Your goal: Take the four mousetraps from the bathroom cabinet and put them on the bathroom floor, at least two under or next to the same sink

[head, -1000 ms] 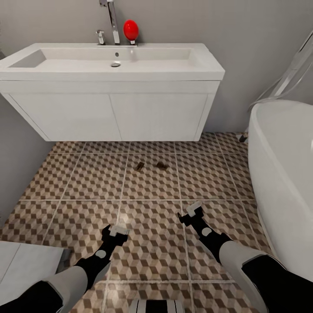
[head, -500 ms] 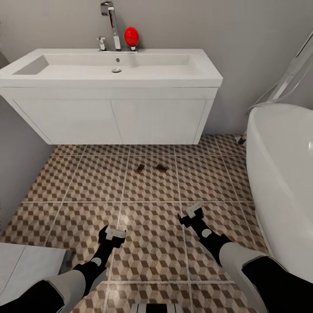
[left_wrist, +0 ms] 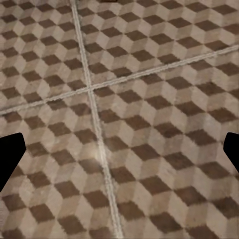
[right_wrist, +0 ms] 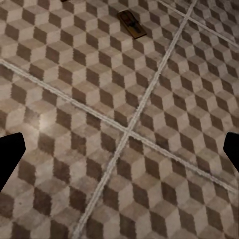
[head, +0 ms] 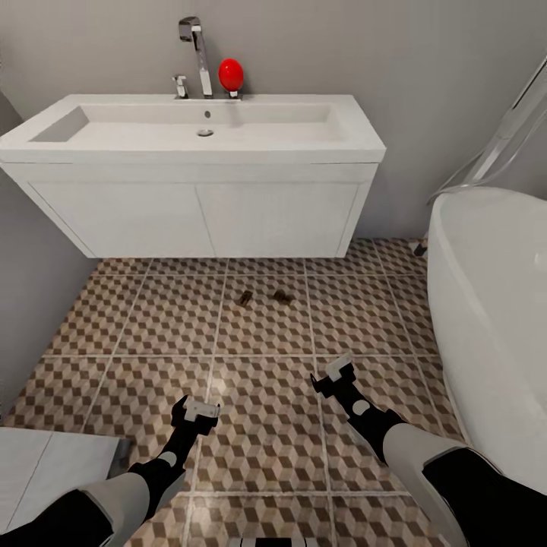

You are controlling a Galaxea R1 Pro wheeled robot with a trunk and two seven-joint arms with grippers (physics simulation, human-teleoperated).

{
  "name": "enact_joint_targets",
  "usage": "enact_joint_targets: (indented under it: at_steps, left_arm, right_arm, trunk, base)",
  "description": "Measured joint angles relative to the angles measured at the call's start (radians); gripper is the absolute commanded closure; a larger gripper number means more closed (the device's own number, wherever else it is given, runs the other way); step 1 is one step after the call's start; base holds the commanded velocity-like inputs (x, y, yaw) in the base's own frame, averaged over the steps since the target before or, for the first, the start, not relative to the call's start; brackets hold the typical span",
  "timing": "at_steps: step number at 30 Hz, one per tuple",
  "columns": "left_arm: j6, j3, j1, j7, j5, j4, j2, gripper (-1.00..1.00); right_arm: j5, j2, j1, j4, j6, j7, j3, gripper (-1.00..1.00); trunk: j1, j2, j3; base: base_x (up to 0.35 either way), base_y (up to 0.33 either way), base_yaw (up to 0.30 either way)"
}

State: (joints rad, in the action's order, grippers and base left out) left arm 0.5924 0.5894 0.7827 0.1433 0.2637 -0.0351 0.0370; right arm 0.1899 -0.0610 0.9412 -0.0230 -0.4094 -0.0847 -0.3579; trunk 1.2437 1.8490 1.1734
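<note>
Over on the left, a flat white surface point(head: 45, 463) pokes into the corner, and the robot's left gripper point(head: 199, 411) hangs just above the brown-and-beige cube-patterned tile floor point(head: 137, 319). The left wrist view shows its black fingertips point(left_wrist: 10, 154) spread wide with nothing but tile between them, so it's released and empty. Further back sits the wide white rectangular sink point(head: 197, 129) on its two-door vanity, chrome faucet point(head: 199, 57) and a red egg-shaped thing point(head: 231, 74) on top. Just in front of the vanity, two small brown wooden mousetraps lie flat on the tiles near each other: one point(head: 245, 298), then the other point(head: 282, 296). The right gripper point(head: 336, 376) is also wide open and empty; its wrist camera catches one trap point(right_wrist: 132, 24) on the floor ahead. Far right is the white oval bathtub point(head: 494, 319).
</note>
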Motion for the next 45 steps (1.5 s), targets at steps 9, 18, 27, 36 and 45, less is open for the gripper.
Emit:
enact_joint_targets:
  at_steps: [9, 18, 27, 36, 45]
  left_arm:
    - [0.002, -0.001, 0.0, 0.0, 0.001, -0.024, 0.001, -1.0]
    - [0.007, -0.001, -0.006, 0.0, 0.001, -0.034, 0.002, -1.0]
    - [0.008, -0.001, -0.041, 0.0, 0.001, -0.035, 0.002, -1.0]
    - [0.008, -0.001, -0.053, 0.0, 0.001, -0.035, 0.002, -1.0]
    - [0.009, -0.001, -0.062, -0.001, 0.001, -0.036, 0.003, -1.0]
  right_arm:
    - [0.0, -0.001, -0.005, 0.0, -0.001, 0.0, 0.0, -1.0]
    - [-0.001, -0.001, -0.05, 0.001, -0.039, -0.002, 0.0, -1.0]
    - [-0.003, 0.0, -0.161, 0.001, -0.071, -0.009, 0.0, -1.0]
    - [-0.023, 0.001, -0.258, 0.002, -0.149, -0.048, 0.001, -1.0]
    - [-0.025, 0.002, -0.293, 0.003, -0.204, -0.143, 0.001, -1.0]
  trunk:
    - [-0.035, -0.063, -0.028]
    - [-0.069, -0.126, -0.056]
    - [-0.104, -0.189, -0.085]
    - [-0.138, -0.252, -0.113]
    - [-0.173, -0.315, -0.141]
  base:
    - [0.0, 0.0, 0.0]
    - [0.0, 0.0, 0.0]
    - [0.0, 0.0, 0.0]
    - [0.0, 0.0, 0.0]
    - [0.0, 0.0, 0.0]
